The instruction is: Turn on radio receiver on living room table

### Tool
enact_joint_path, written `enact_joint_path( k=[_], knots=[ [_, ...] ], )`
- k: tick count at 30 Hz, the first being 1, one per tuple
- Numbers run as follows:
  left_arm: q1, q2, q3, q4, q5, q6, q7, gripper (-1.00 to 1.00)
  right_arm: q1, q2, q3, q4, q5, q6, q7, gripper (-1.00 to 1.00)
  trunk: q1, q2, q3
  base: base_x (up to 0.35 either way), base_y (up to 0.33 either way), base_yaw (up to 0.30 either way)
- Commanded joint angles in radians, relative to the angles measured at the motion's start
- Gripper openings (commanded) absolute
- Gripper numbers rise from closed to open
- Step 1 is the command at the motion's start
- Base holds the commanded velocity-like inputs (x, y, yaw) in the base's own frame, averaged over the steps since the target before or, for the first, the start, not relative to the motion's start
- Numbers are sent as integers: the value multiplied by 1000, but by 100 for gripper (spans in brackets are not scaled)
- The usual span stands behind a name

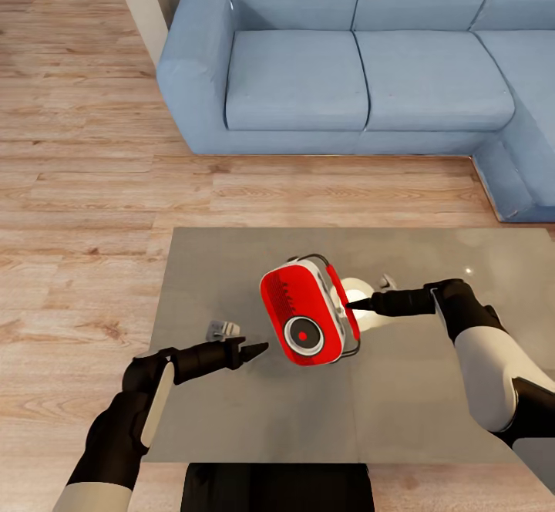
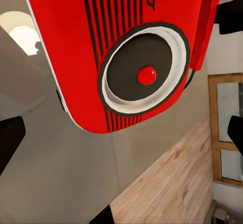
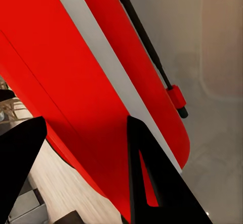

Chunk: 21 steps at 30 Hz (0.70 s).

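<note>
One radio [image 1: 310, 313] is there, one desk [image 1: 231, 281] and two grippers. The radio is lifted and tilted over the middle of the desk, its dial [image 1: 303, 334] facing up toward the camera. The right gripper [image 1: 356, 305] comes from 3 o'clock and its fingers [image 3: 152, 183] close on the radio's side edge. The left gripper [image 1: 258, 350] is at 8 o'clock of the radio, near but apart; its fingers [image 2: 10, 140] stand spread. The grey desk top is glossy. Around it is light wood floor [image 1: 77, 173], with a blue sofa [image 1: 347, 57] at 12 o'clock, well apart from the desk's far edge.
</note>
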Motion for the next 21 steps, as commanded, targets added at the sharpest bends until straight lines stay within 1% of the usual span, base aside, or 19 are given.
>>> enact_joint_path(
  k=[1,3,7,8,12,16,18,19,20,21],
  knots=[
    [0,0,-1,0,-1,3,4,100,0,0,-1,0,-3,-1,2,-100,0,0,0,0,0,0],
    [0,-1,-3,-4,-2,13,10,100,0,-1,-2,0,-4,-16,2,-100,0,0,0,0,0,0],
    [0,-8,-5,-12,-3,62,19,100,1,-1,-2,1,-5,-33,1,-100,0,0,0,0,0,0],
    [0,-23,-6,-14,-3,76,22,100,1,1,-1,1,-1,-38,1,-100,0,0,0,0,0,0],
    [0,-30,-6,-18,-3,80,23,100,1,3,-1,1,1,-39,1,-100,0,0,0,0,0,0],
    [-2,-53,-6,-31,-4,82,24,100,1,3,-1,5,2,-40,0,-100,0,0,0,0,0,0],
    [-7,-72,-7,-33,-8,84,26,100,1,2,-1,7,3,-40,0,-100,0,0,0,0,0,0],
    [-10,-81,-7,-35,-10,85,31,100,1,2,-1,7,4,-40,0,-100,0,0,0,0,0,0],
    [-28,-95,-8,-40,-5,87,59,100,1,2,-1,7,4,-41,0,-100,0,0,0,0,0,0],
    [-35,-97,-9,-42,-4,87,66,100,1,2,-1,8,4,-41,0,-100,0,0,0,0,0,0]
  ],
)
